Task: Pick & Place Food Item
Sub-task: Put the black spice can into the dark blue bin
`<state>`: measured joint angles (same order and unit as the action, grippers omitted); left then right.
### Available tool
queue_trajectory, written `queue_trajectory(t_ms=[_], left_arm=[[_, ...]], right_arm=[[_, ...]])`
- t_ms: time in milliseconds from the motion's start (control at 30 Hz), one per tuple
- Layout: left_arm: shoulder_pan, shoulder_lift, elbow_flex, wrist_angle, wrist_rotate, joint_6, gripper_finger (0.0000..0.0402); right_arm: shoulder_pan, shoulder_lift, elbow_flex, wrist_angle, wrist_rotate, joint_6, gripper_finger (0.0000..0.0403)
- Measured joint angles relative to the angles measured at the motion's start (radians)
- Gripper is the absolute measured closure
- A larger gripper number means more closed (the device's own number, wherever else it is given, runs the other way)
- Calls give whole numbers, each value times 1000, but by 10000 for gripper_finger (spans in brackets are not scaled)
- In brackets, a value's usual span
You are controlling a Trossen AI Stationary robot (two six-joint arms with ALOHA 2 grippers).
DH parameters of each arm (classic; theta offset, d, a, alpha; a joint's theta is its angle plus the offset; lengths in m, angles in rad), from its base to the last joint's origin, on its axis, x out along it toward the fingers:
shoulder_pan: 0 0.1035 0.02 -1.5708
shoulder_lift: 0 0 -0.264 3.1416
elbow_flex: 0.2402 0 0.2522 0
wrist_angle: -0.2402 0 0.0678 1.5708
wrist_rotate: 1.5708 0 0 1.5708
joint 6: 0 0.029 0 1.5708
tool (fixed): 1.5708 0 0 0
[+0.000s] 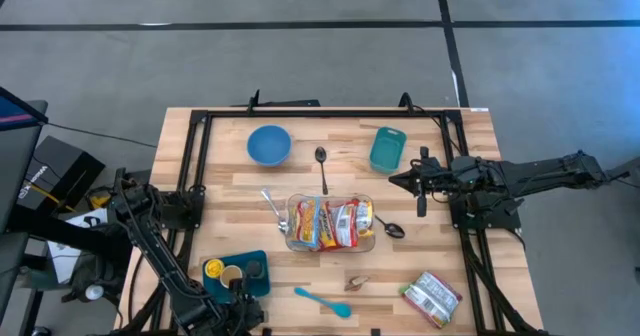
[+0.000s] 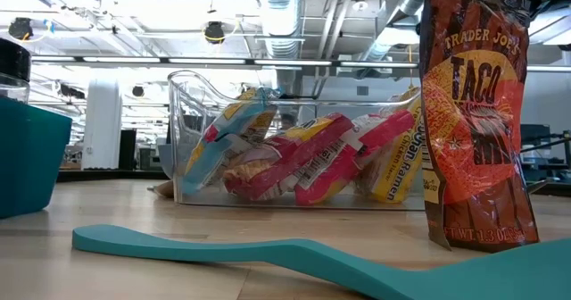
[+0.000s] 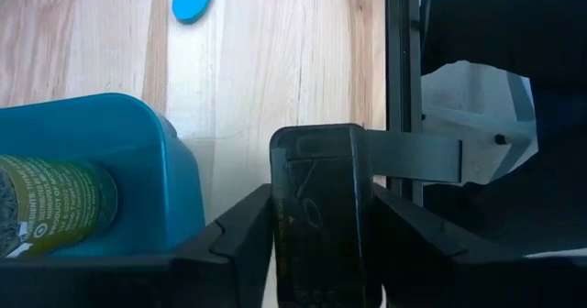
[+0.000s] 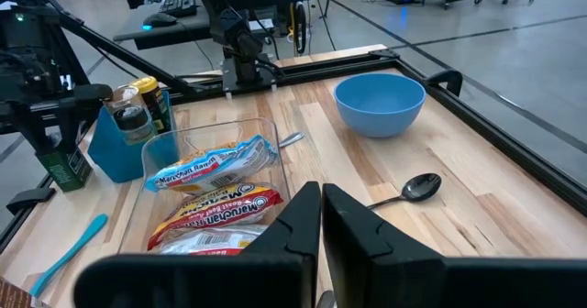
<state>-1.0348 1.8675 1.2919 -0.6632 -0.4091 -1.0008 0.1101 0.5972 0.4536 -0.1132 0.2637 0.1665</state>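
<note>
Grip quality matters most at the near left corner, where the left gripper [image 3: 321,194] has its fingers pressed on both sides of the dark green box [image 3: 316,152], which stands just in front of the teal bin [image 3: 165,166]. Judging by the flat sides, a squeeze centred on the box and a straight upward lift should keep it from twisting or knocking the bin. At mid-table, the clear container [image 1: 292,238] of ramen packets [image 1: 330,223] looks like the likely drop point. Farther right, the right gripper [image 1: 395,181] waits with fingers together.
</note>
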Motion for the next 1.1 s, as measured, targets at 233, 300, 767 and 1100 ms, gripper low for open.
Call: queue_trajectory(t_ms=[233, 300, 767, 1100], left_arm=[[0, 0, 0, -1, 0, -1, 264], [0, 0, 0, -1, 0, -1, 258], [0, 0, 0, -1, 0, -1, 272], [0, 0, 0, -1, 0, -1, 270]], right_arm=[[0, 0, 0, 0, 0, 0, 393], [-1, 0, 0, 0, 0, 0, 393], [-1, 0, 0, 0, 0, 0, 393], [-1, 0, 0, 0, 0, 0, 393]])
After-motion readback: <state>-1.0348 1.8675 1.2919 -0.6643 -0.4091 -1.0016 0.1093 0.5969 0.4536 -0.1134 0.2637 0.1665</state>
